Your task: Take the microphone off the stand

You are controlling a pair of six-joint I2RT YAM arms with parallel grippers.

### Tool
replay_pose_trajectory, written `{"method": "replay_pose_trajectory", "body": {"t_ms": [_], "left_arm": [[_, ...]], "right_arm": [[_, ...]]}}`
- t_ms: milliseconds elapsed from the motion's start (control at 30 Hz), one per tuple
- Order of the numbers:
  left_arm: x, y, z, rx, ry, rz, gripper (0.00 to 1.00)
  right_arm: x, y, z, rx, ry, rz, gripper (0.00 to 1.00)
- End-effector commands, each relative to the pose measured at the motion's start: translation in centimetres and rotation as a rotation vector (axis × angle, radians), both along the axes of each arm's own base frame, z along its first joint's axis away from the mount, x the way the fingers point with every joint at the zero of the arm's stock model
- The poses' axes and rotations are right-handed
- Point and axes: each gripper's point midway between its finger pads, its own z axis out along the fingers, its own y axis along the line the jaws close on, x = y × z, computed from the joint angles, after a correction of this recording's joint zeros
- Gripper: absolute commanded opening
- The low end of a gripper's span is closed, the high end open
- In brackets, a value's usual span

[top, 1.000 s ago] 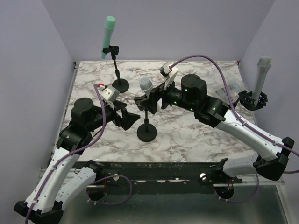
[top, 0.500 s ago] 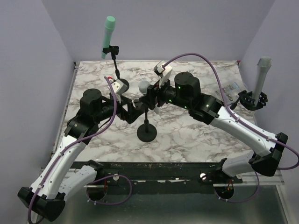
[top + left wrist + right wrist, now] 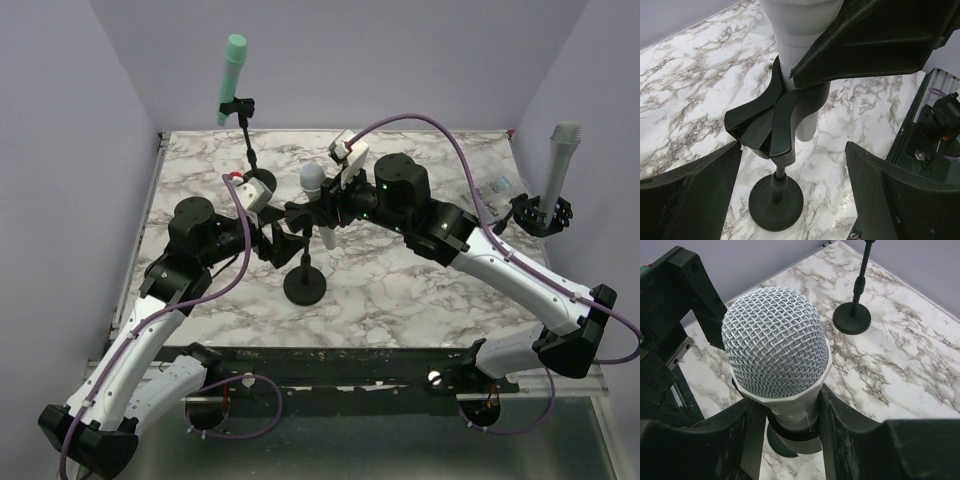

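Note:
The white microphone [image 3: 316,196] with a grey mesh head [image 3: 775,337] sits tilted in the black clip [image 3: 762,125] of a short stand [image 3: 304,286]. My right gripper [image 3: 790,422] is shut on the microphone's body just under the head, one finger [image 3: 845,432] pressed on each side. From the left, my left gripper [image 3: 793,150] stands open around the stand's thin pole [image 3: 778,181] below the clip, both fingers apart from it. The round base [image 3: 776,202] rests on the marble table [image 3: 400,290].
A green microphone [image 3: 232,72] stands on a taller stand [image 3: 258,183] at the back left. A grey microphone [image 3: 560,160] sits in a clip at the table's right edge. Purple cables loop over both arms.
My right gripper has closed on the microphone. My left gripper has moved right, up to the stand's pole, and narrowed a little. The stand's base has shifted slightly left.

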Motion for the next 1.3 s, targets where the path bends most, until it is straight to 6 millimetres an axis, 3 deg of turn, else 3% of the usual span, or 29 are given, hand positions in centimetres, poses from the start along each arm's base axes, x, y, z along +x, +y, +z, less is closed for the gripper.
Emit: {"method": "replay_pose_trajectory", "body": {"t_ms": [0, 67, 200, 433, 567, 667, 900, 1267], "left_arm": [[-0.5, -0.5, 0.8, 0.002, -0.056, -0.057, 0.82], [-0.3, -0.1, 1.2, 0.001, -0.063, -0.045, 0.85], [-0.6, 0.8, 1.4, -0.047, -0.036, -0.081, 0.98], [-0.1, 0.6, -0.2, -0.178, -0.115, -0.175, 0.99], [-0.3, 1.0, 0.4, -0.196, -0.273, -0.156, 0.91], [-0.6, 1.1, 0.5, -0.220, -0.363, -0.148, 0.80], [0.2, 0.2, 0.7, -0.259, -0.390, -0.197, 0.85], [-0.3, -0.2, 0.6, -0.265, -0.406, -0.229, 0.64]], "right_arm": [[-0.8, 0.0, 1.6, 0.016, -0.038, 0.035, 0.28], [-0.8, -0.1, 1.6, 0.001, -0.052, 0.041, 0.23], [-0.5, -0.8, 1.4, -0.042, -0.097, 0.032, 0.01], [-0.8, -1.0, 0.9, -0.062, -0.133, 0.061, 0.01], [-1.5, -0.1, 0.4, -0.053, -0.112, 0.116, 0.01], [-1.4, 0.1, 0.3, -0.044, -0.109, 0.118, 0.01], [-1.4, 0.2, 0.5, -0.031, -0.114, 0.116, 0.01], [-1.4, 0.9, 0.1, -0.030, -0.095, 0.136, 0.01]]}}
